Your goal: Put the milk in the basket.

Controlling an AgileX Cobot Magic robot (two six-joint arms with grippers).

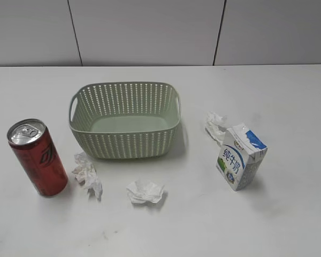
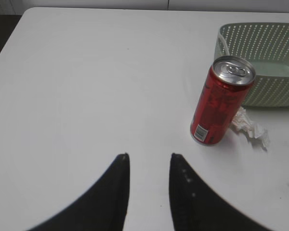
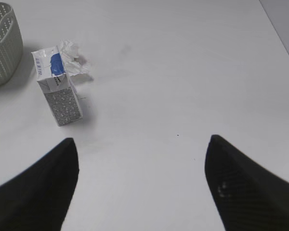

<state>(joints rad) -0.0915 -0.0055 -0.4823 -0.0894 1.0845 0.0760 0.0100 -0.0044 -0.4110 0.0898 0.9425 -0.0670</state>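
Milk (image 1: 241, 157) stands unhidden; basket (image 3: 4, 43) cropped; both tools apart: left (image 2: 149, 158) narrowly, right (image 3: 142, 144) wide.

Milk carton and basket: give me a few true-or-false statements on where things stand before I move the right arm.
1. The milk stands upright on the table, outside the basket. True.
2. The basket already holds the red can. False: the basket is empty; the can stands on the table to the left of it.
3. The right gripper is open with nothing between its fingers. True.
4. The left gripper is shut on the can. False: it holds nothing, and the can stands apart from it.
5. Crumpled paper lies right behind the milk. True.
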